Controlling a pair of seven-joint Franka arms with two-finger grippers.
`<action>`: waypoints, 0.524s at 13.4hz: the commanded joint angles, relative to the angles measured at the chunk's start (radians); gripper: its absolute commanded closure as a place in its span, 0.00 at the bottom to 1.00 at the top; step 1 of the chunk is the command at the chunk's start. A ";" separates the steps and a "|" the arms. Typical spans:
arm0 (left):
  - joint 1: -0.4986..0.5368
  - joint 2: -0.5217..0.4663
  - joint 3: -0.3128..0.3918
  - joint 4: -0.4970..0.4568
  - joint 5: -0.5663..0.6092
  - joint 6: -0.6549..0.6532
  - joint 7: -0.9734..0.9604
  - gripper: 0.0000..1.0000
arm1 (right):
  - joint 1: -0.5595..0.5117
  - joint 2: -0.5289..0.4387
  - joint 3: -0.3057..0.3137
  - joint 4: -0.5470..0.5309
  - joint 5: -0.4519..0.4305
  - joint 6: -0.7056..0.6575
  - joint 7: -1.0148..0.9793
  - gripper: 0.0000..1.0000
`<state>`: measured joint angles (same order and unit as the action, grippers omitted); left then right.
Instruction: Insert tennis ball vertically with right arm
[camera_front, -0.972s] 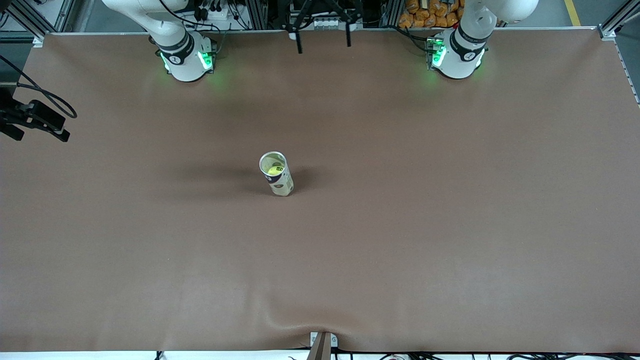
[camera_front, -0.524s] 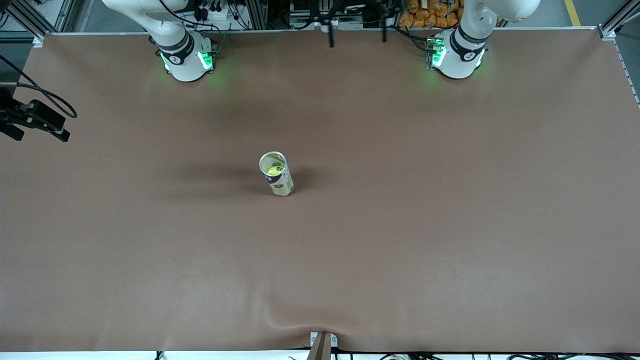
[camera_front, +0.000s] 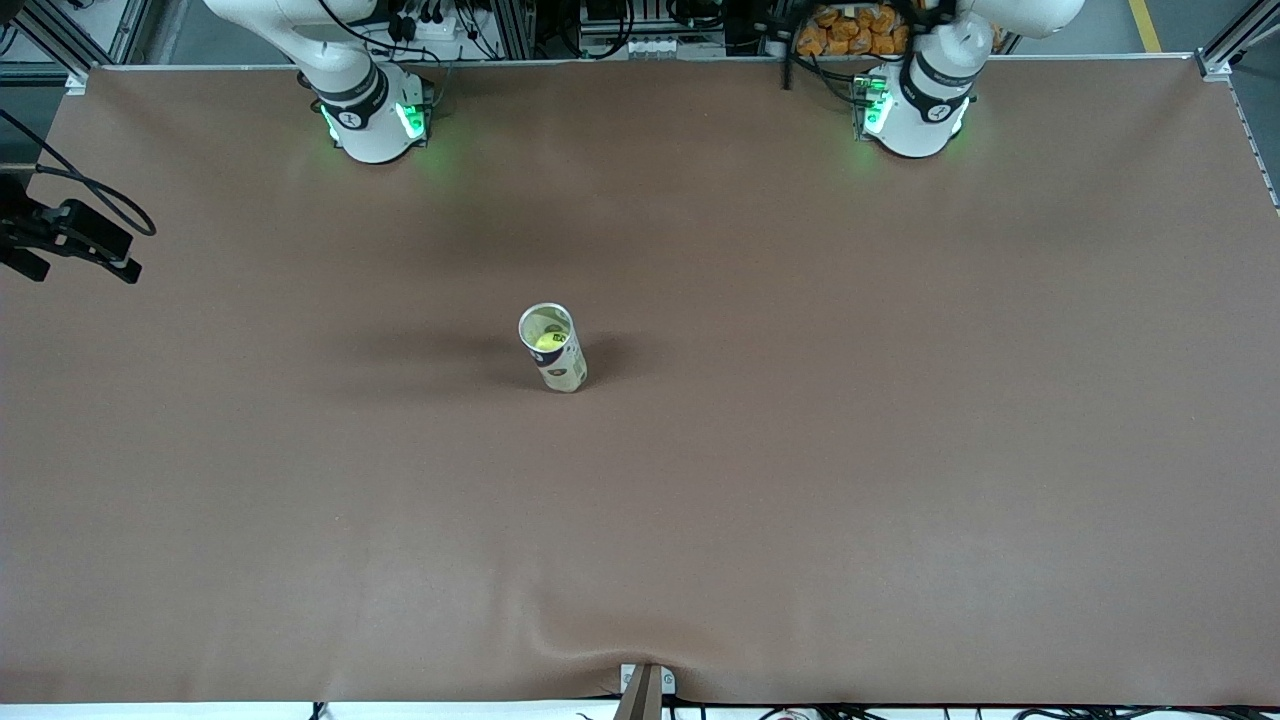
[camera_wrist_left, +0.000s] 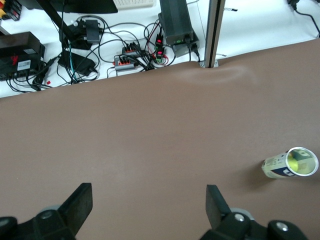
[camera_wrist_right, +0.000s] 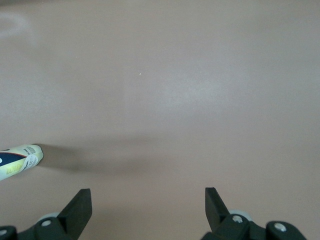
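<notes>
A tube-shaped can stands upright near the middle of the brown table, its mouth open upward. The yellow tennis ball lies inside it, below the rim. In the left wrist view the can and the ball show off to one side. The right wrist view catches only the can's edge. My left gripper is open over bare mat, holding nothing. My right gripper is also open and empty over bare mat, well away from the can.
My right gripper with its cable juts in at the right arm's end of the table. Cables and power strips lie off the table's edge by a metal post. The mat bulges at the near edge.
Dark fingers seen along the table's top edge have swept toward the left arm's base. The can and the ball inside it have not moved.
</notes>
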<state>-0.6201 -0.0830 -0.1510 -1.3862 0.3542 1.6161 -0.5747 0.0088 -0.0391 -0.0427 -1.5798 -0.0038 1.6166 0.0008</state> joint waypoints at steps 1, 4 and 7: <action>0.106 -0.038 -0.009 -0.019 -0.084 -0.007 0.100 0.00 | -0.013 -0.022 0.014 -0.011 -0.016 -0.004 -0.012 0.00; 0.213 -0.043 -0.009 -0.019 -0.151 -0.021 0.206 0.00 | -0.015 -0.025 0.014 -0.012 -0.016 -0.006 -0.012 0.00; 0.318 -0.043 -0.009 -0.019 -0.241 -0.030 0.277 0.00 | -0.015 -0.048 0.014 -0.037 -0.015 -0.001 -0.012 0.00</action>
<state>-0.3593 -0.1048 -0.1496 -1.3905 0.1586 1.6032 -0.3472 0.0088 -0.0453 -0.0422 -1.5811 -0.0038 1.6162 0.0007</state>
